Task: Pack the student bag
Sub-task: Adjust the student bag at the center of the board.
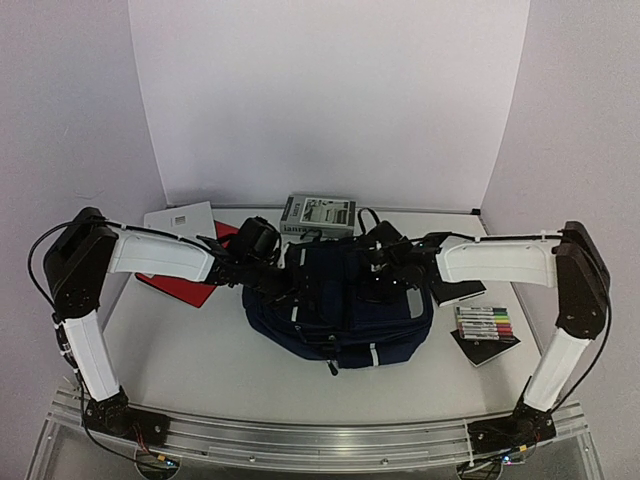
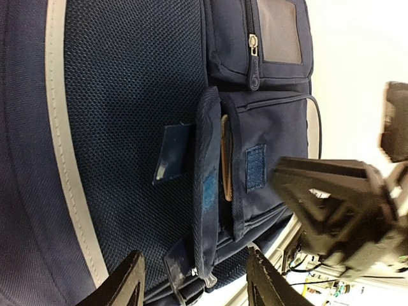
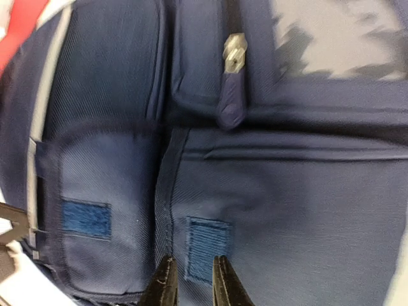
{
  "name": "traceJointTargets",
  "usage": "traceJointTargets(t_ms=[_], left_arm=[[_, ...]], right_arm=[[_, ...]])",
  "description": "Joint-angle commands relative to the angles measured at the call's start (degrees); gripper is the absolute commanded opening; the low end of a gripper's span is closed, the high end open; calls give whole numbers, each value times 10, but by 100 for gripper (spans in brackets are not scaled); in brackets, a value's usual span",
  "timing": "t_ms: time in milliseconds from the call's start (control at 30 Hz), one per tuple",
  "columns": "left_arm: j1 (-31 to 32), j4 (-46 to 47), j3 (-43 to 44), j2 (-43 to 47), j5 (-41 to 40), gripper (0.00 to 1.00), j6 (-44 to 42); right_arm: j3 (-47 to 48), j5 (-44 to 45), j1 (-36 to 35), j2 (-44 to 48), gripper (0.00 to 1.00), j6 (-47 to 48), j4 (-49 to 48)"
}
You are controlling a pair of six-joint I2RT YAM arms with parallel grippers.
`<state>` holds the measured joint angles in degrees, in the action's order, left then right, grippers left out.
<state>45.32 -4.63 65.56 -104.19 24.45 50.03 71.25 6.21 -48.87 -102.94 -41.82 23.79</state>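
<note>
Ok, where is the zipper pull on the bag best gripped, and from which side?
Grip the navy tab, not the small metal slider it hangs from. The tab seems to lie flat on the bag with its rounded free end toward the velcro pocket, so I would come from that end and pinch its two long edges.

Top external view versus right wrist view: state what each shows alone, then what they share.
Only top external: the marker set, grey box, and the left arm and right arm reaching to the student bag. Only right wrist: a zipper pull, two velcro patches, and the right gripper with a narrow gap between its fingertips. Both: the bag's navy fabric and the red folder.
</note>
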Motion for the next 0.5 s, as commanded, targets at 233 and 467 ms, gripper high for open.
traceJointTargets(t_ms=[233,467], left_arm=[[10,82,70,-78,73,55,4],[32,93,115,-110,97,55,-13]], right_arm=[[-61,27,100,146,22,17,12],[-96,31,132,197,23,22,11]])
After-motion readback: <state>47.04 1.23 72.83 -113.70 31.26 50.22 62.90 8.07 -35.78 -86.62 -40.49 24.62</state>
